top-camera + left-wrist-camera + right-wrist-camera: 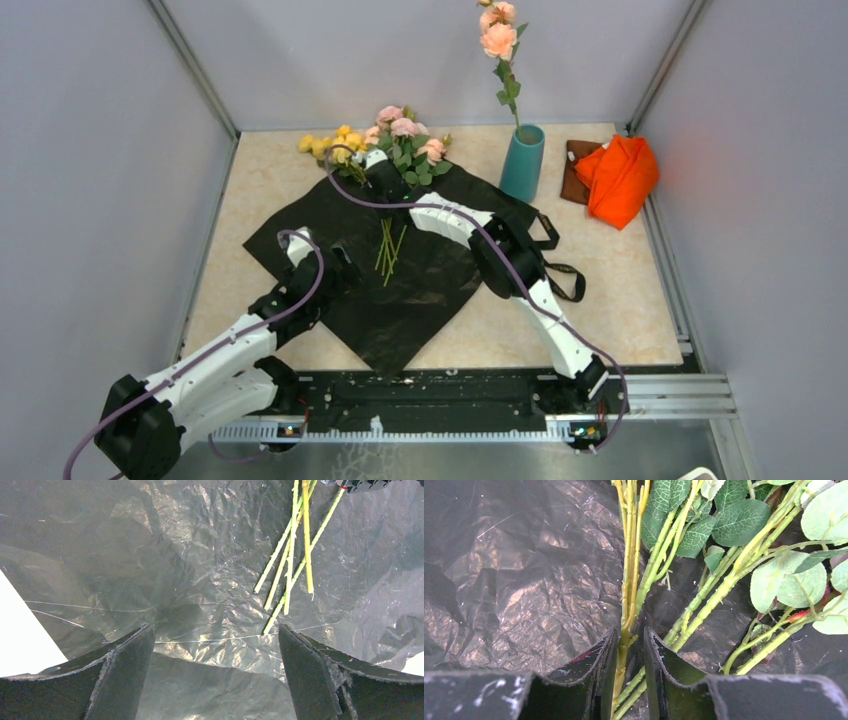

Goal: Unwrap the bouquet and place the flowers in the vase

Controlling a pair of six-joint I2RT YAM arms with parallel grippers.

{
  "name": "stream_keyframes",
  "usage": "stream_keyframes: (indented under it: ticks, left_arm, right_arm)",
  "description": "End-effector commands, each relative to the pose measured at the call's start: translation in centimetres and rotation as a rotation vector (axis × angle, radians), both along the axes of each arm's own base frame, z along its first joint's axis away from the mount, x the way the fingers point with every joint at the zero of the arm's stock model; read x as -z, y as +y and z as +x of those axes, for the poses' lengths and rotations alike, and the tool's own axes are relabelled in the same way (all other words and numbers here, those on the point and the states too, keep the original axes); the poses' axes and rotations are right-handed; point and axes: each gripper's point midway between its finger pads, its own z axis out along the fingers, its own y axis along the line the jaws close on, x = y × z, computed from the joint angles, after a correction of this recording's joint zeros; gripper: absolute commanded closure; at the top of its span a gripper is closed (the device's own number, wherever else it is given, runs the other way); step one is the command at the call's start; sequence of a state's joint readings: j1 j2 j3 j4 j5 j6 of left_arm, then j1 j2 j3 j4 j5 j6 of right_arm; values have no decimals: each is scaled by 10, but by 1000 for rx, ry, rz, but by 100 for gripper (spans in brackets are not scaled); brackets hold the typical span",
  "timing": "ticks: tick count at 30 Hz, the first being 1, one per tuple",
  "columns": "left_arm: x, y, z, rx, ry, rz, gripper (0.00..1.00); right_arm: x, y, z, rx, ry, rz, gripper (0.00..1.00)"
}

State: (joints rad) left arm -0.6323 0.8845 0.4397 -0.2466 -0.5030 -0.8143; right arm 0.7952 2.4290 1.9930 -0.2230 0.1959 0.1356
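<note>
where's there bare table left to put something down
Bare table far left, between the left wall and the wrapping sheet; also near right, between the ribbon and the front rail. Crowded far right: vase, orange cloth; flowers at far centre.

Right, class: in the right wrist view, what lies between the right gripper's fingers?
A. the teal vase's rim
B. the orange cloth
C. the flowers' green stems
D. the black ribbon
C: the thin green stems of the flowers run down between the fingers of the right gripper, over the black wrapping sheet.
</note>
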Motion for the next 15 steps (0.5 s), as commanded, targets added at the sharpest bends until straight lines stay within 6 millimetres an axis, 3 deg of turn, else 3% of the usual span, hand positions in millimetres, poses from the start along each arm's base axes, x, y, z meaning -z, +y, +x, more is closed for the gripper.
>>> stream_keyframes:
  ticks: [1,5,11,13,15]
  left_arm:
    - [0,-1,-1,6,-5,-12,1]
    - [2,-1,-1,5,-1,-14,1]
    - [5,-4,-2,16,10,-23,1]
    - [5,-5,-2,17,10,-25,1]
    - [6,-5,-3,18,10,-27,1]
  right_arm:
    - [-4,-1,7,12,-7,38,74]
    - [-6,-3,7,12,-9,40,88]
    - [-19,-5,4,7,-23,48,85]
    - [-23,-6,2,1,-25,55,98]
    - [-26,-7,0,-1,-24,59,100]
